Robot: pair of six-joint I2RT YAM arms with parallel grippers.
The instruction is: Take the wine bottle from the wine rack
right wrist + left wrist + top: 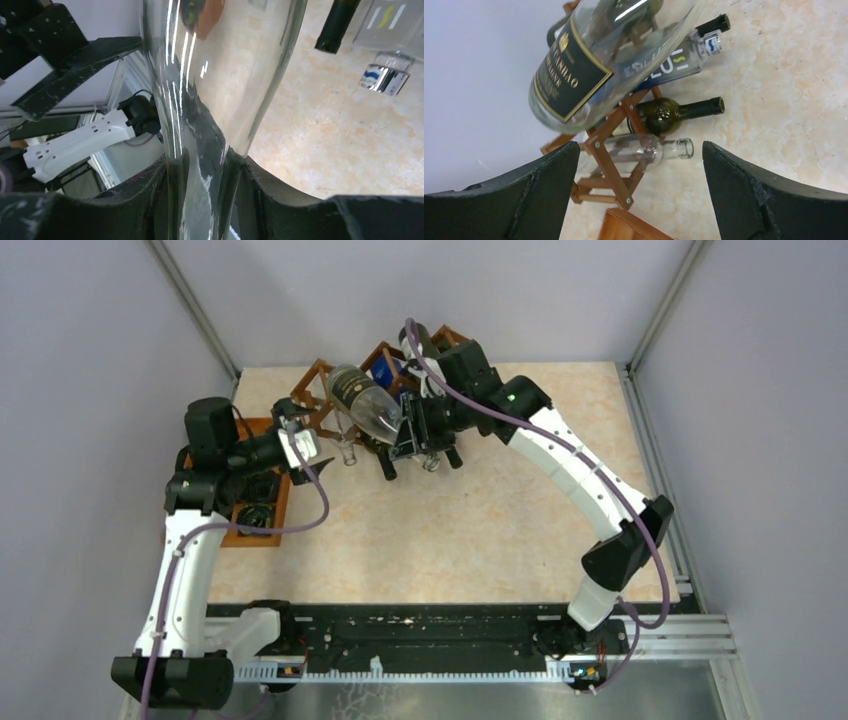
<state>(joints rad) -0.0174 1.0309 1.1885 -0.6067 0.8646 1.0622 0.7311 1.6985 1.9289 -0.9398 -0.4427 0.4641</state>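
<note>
Looking down on a beige marbled table (pixel 480 530), we note pale grey walls (pixel 100 340) on three sides and metal frame rails along the edges. An orange-brown tray (pixel 283 502) sits at the left edge. The wine rack (pixel 316 380), a reddish-brown stick lattice, stands at the far middle of the table.

- Rack cells: a dark green bottle (pixel 674 112), a small clear bottle (pixel 664 149) and a clear bottle with blue lettering (pixel 674 62), necks pointing out over the table.
- Task item: the wine bottle (pixel 362 400), clear glass with a dark gold-edged label, lies tilted across the upper front of the rack, base toward the far left and neck toward the near right. We cannot tell whether it touches the sticks.
- Right arm: it arcs from its near-right base far and leftward to the rack. The right gripper (pixel 202 185) is clamped on the wine bottle's neck, a dark finger pressed to each side of the glass.
- Left arm: it rises along the left edge, bends at the elbow over the tray, and its wrist points right at the rack. The left gripper (pixel 640 150) has its fingers spread wide, holding nothing, just beside the rack's left end.
</note>
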